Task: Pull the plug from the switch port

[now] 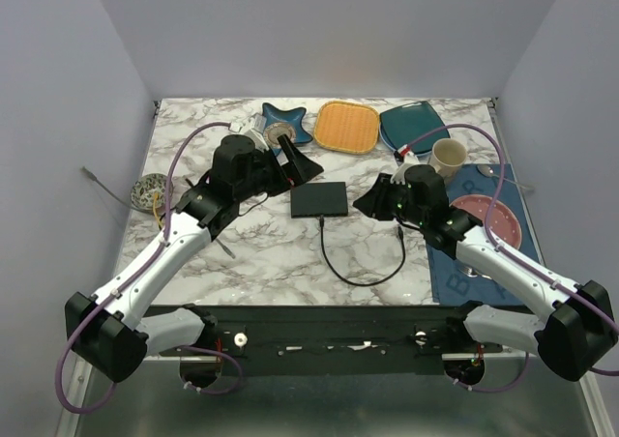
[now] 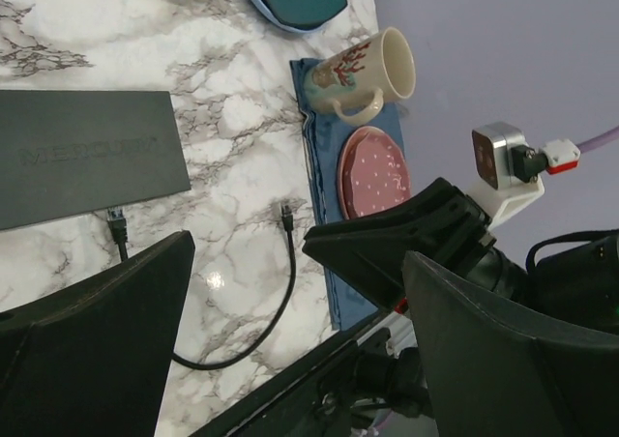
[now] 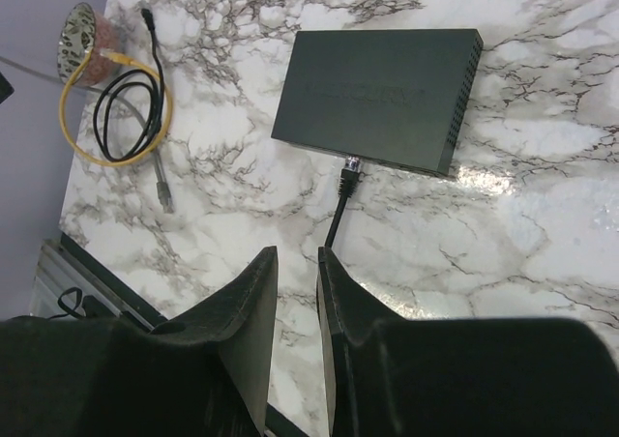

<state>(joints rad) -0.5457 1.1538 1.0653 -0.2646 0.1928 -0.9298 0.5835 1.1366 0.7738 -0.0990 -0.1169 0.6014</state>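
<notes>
The switch [image 1: 319,199] is a flat black box lying mid-table; it also shows in the left wrist view [image 2: 87,157] and the right wrist view [image 3: 377,97]. A black plug [image 3: 349,173] sits in a port on its near edge [image 1: 322,220] [image 2: 118,224]. Its cable [image 1: 363,280] loops toward me and ends in a free plug [image 1: 399,232] [image 2: 286,213] lying on the marble. My left gripper [image 1: 302,159] [image 2: 300,253] hovers at the switch's far left corner, open wide and empty. My right gripper [image 1: 363,203] [image 3: 297,253] hovers just right of the switch, its jaws a narrow gap apart and empty.
At the back stand a blue star dish [image 1: 283,120], an orange square plate [image 1: 347,126] and a teal plate [image 1: 411,125]. A mug [image 1: 448,157] and a pink plate [image 1: 488,219] sit on a blue mat [image 1: 455,268] at the right. A patterned bowl [image 1: 150,190] and coiled yellow and black cables [image 3: 111,108] lie at the left.
</notes>
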